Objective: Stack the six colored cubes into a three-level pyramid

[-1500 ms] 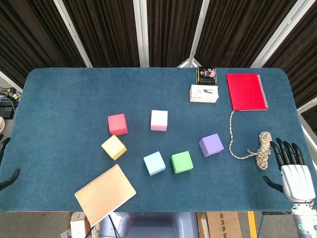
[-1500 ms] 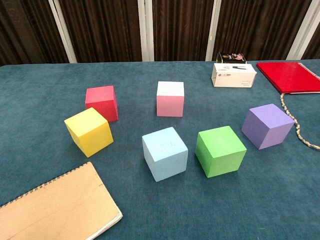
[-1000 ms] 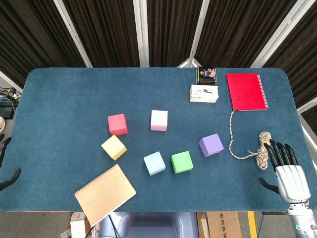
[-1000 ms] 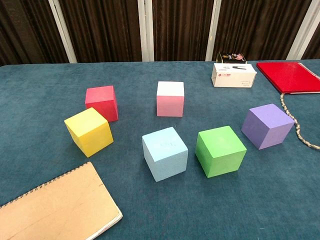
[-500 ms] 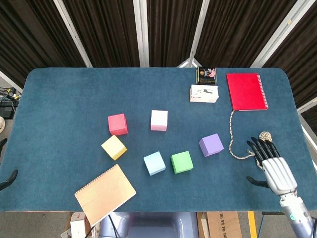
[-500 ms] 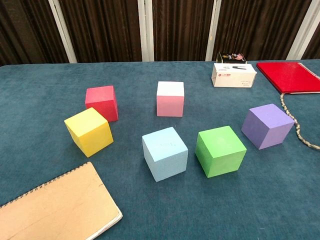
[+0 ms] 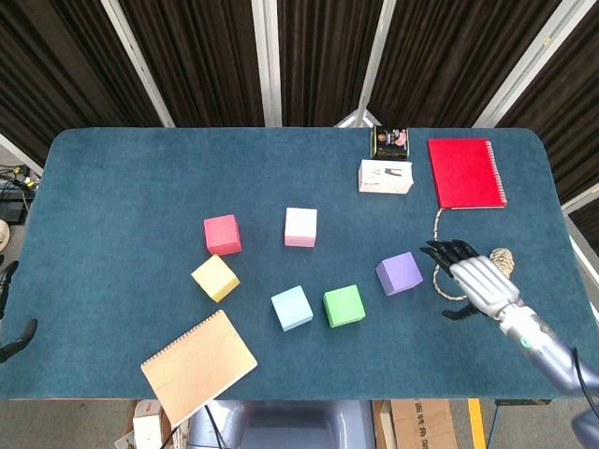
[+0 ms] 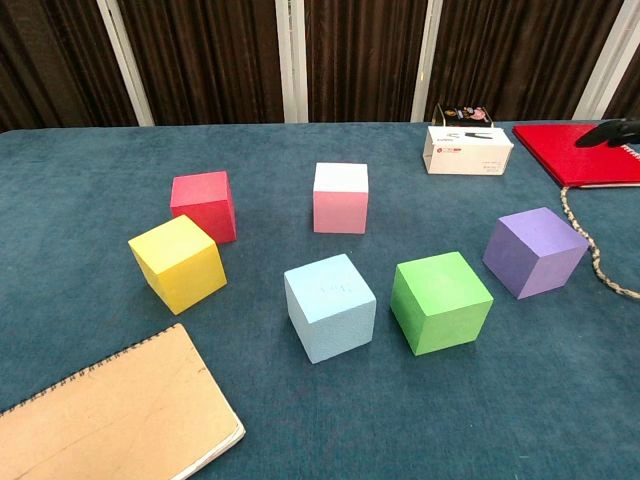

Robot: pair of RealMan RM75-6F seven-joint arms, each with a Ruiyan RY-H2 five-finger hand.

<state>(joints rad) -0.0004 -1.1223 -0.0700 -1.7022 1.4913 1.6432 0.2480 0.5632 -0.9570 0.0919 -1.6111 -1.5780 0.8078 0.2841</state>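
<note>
Six cubes lie apart on the blue table (image 7: 131,187): red (image 7: 222,234), pink (image 7: 300,226), yellow (image 7: 215,278), light blue (image 7: 292,308), green (image 7: 343,306) and purple (image 7: 399,273). The chest view shows the same red (image 8: 203,205), pink (image 8: 340,197), yellow (image 8: 178,263), light blue (image 8: 330,306), green (image 8: 440,301) and purple (image 8: 534,251) cubes. My right hand (image 7: 473,276) hovers just right of the purple cube, fingers spread, holding nothing; its fingertips (image 8: 610,131) show at the chest view's right edge. Only dark fingertips of my left hand (image 7: 9,318) peek in at the far left edge.
A tan spiral notebook (image 7: 197,365) lies at the front left. A red notebook (image 7: 464,172), a white box (image 7: 386,176) and a dark tin (image 7: 390,141) sit at the back right. A coiled rope (image 7: 501,262) lies beside my right hand.
My right hand has swept from the table's front right corner up and left over the rope, ending close to the purple cube. The cubes have not moved.
</note>
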